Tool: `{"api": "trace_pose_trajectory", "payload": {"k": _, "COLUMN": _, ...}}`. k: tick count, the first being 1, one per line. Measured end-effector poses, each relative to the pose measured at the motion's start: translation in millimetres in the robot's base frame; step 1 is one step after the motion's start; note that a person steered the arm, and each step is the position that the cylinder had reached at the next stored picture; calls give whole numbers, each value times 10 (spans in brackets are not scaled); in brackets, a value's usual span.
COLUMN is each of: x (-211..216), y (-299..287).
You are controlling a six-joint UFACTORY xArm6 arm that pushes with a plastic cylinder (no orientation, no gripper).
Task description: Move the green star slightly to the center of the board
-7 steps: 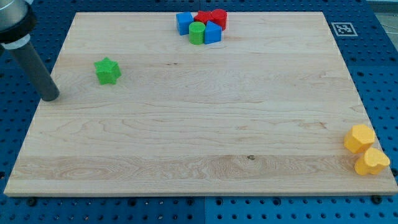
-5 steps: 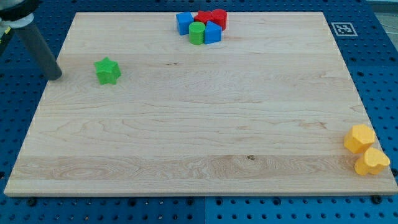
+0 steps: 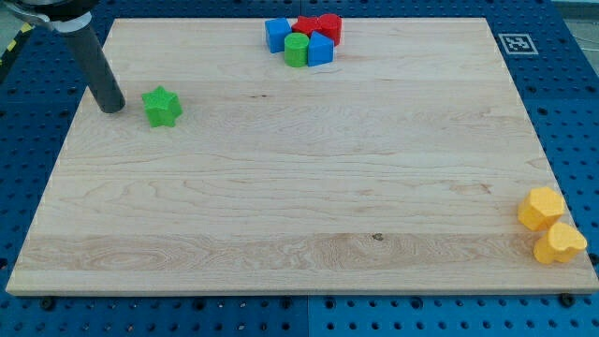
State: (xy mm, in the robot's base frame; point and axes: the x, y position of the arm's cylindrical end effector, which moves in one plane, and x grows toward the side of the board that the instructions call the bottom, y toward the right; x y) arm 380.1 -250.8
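The green star [image 3: 162, 107] lies on the wooden board [image 3: 299, 187] near the view's left edge, in the upper part. My tip [image 3: 112, 105] rests on the board just to the left of the star, a small gap apart and level with it. The dark rod rises from the tip toward the view's top left.
A cluster sits at the top middle: a blue block [image 3: 277, 34], a green cylinder [image 3: 297, 50], a second blue block [image 3: 320, 50] and two red blocks [image 3: 318, 25]. Two yellow blocks [image 3: 541, 208] [image 3: 560, 243] lie at the bottom right. A marker tag [image 3: 518, 43] is at the top right.
My tip has moved up and to the right, from off the board's left edge to just left of the green star. No block has moved.
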Motion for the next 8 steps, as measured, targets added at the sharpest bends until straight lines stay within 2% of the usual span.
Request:
{"api": "trace_pose_trajectory", "payload": {"k": 3, "x": 0, "y": 181}}
{"api": "trace_pose_trajectory", "payload": {"k": 7, "x": 102, "y": 979}}
{"api": "trace_pose_trajectory", "payload": {"k": 8, "x": 254, "y": 1082}}
